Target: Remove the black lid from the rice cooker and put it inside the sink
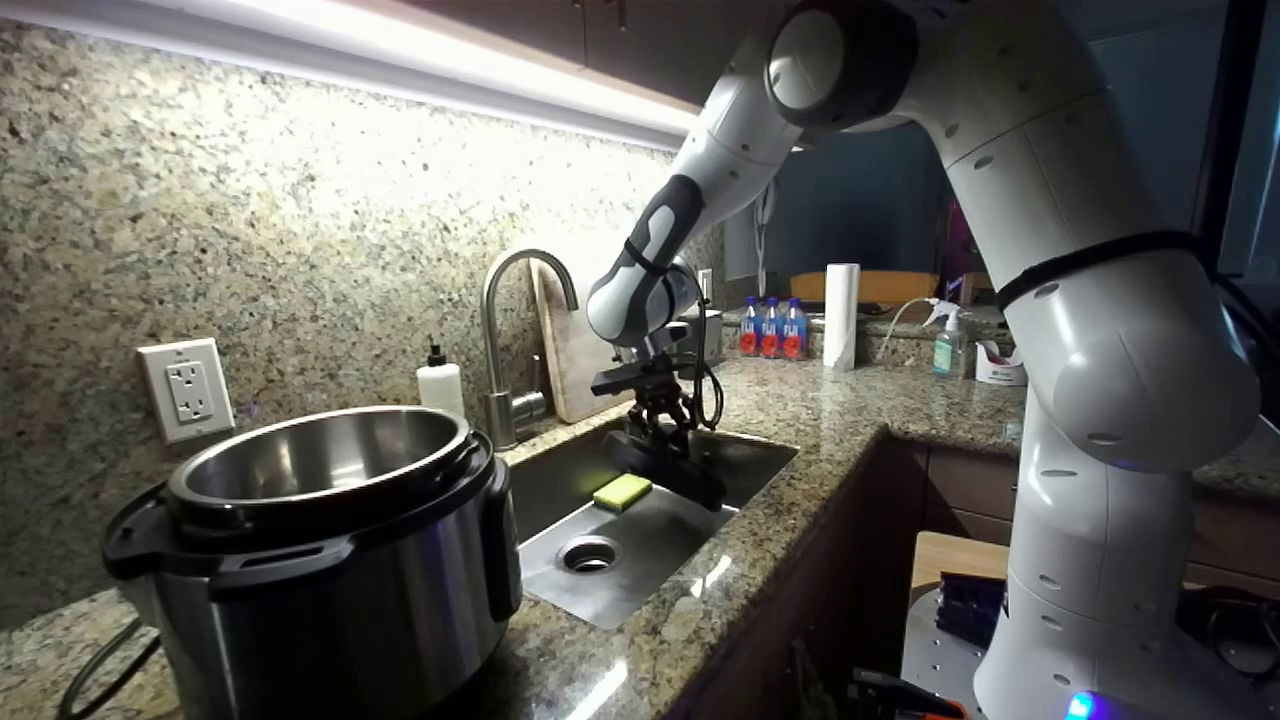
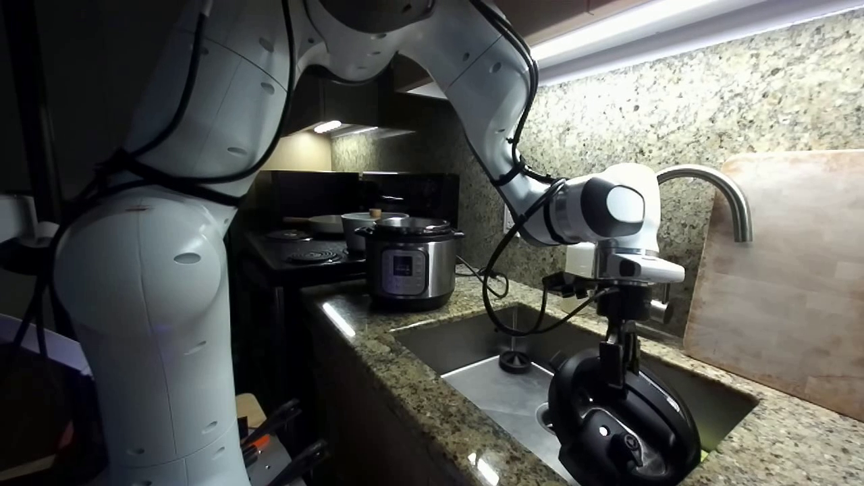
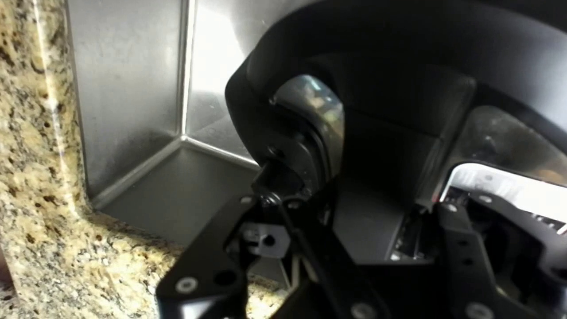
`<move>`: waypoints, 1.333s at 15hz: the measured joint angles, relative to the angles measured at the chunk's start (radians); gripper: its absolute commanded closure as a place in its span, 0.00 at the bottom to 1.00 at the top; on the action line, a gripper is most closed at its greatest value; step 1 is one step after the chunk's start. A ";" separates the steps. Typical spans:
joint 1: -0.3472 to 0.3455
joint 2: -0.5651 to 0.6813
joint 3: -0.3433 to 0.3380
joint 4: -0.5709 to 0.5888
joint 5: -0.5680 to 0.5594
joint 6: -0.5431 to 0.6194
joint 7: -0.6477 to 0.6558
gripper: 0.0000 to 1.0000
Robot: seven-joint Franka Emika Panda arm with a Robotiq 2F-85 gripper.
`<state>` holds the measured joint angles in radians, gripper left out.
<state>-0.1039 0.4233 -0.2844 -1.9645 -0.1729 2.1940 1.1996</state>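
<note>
The black lid [image 2: 624, 432] hangs steeply tilted from my gripper [image 2: 619, 371], with its top side showing in an exterior view. My gripper is shut on the lid's raised handle. In an exterior view the lid [image 1: 665, 465] is down within the opening of the steel sink [image 1: 655, 560]. I cannot tell if it touches the sink floor. In the wrist view the lid [image 3: 376, 88] fills the upper right, above the gripper fingers [image 3: 372, 208], with the sink wall [image 3: 128, 75] at left. The rice cooker [image 1: 350, 610] stands uncovered on the counter, also in an exterior view [image 2: 418, 270].
A curved faucet [image 1: 490, 330] and a wooden cutting board [image 2: 776, 277] stand behind the sink. A yellow sponge [image 1: 622, 491] lies in the sink near the drain [image 1: 588, 554]. A soap bottle [image 1: 440, 385] stands by the faucet. Granite counter edges [image 3: 40, 212] surround the basin.
</note>
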 measured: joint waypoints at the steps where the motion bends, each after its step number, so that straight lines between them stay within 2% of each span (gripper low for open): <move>1: 0.000 0.004 -0.003 0.001 -0.001 0.002 -0.008 0.97; 14: 0.000 0.010 -0.010 0.002 -0.058 0.020 -0.153 0.97; 20: 0.000 0.011 -0.008 0.002 -0.054 0.017 -0.273 0.97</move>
<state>-0.1040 0.4340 -0.2926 -1.9629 -0.2269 2.2110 0.9271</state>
